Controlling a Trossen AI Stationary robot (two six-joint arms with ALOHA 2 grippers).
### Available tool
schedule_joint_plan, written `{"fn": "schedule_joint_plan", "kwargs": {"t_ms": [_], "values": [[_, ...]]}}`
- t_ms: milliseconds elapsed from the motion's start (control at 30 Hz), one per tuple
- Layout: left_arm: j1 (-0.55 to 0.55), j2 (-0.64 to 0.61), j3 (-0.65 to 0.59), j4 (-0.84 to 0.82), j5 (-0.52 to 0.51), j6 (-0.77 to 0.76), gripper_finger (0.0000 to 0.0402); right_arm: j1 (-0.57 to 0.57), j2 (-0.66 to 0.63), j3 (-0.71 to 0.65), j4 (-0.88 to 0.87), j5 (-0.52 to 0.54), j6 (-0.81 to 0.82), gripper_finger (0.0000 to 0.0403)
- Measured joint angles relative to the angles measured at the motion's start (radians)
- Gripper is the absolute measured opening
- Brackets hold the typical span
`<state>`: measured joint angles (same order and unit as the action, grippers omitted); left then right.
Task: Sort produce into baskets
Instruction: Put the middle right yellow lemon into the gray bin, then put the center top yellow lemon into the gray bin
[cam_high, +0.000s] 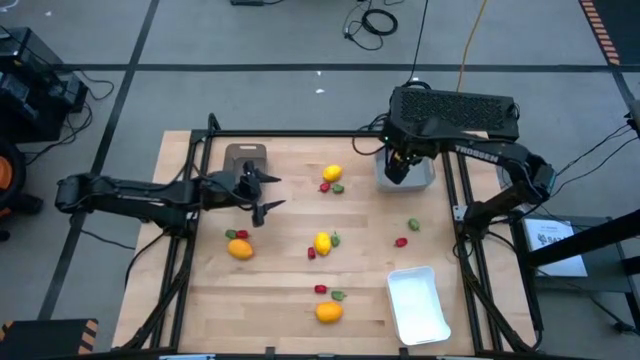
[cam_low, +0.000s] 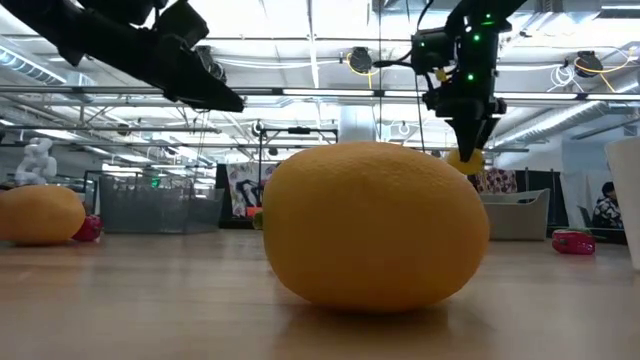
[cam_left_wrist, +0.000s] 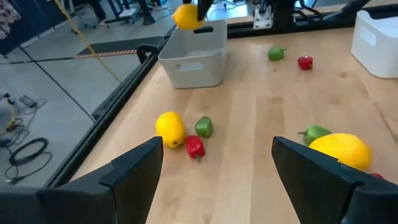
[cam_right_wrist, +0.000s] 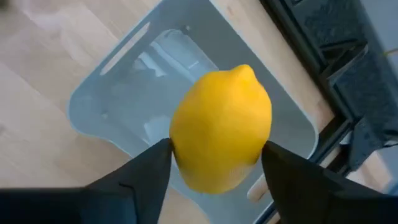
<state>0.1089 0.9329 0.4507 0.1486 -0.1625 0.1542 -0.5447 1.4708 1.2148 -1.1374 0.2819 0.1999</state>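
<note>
My right gripper (cam_high: 398, 167) is opening around a yellow lemon (cam_right_wrist: 221, 127) above the light grey-blue basket (cam_high: 420, 178), at the table's far right. The lemon also shows in the low view (cam_low: 465, 158) and the left wrist view (cam_left_wrist: 186, 15). My left gripper (cam_high: 262, 195) is open and empty, above the table's left part, beside the brown-grey basket (cam_high: 245, 158). The white basket (cam_high: 417, 303) stands at the near right. Yellow and orange citrus with small red and green pieces lie loose on the table. My right gripper has the lemon's two opposite sides (cam_right_wrist: 180, 149) between its two fingers. The fingers come from above, pointing down. The lemon is lifted clear and hangs over the inside of the grey-blue basket (cam_right_wrist: 143, 93).
Loose groups: a lemon (cam_high: 332, 174) with red and green pieces at the far middle, a lemon (cam_high: 322, 242) at the centre, an orange (cam_high: 240, 249) at the left, an orange (cam_high: 328, 312) near the front edge, and a green (cam_high: 413, 225) and a red piece (cam_high: 401, 241) at the right.
</note>
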Motion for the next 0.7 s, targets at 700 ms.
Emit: {"fn": "schedule_joint_plan", "kwargs": {"t_ms": [700], "values": [[0.0, -0.198, 0.0, -0.161, -0.213, 0.008, 0.0309, 0.02, 0.0, 0.0, 0.252, -0.245, -0.097, 0.0292]]}}
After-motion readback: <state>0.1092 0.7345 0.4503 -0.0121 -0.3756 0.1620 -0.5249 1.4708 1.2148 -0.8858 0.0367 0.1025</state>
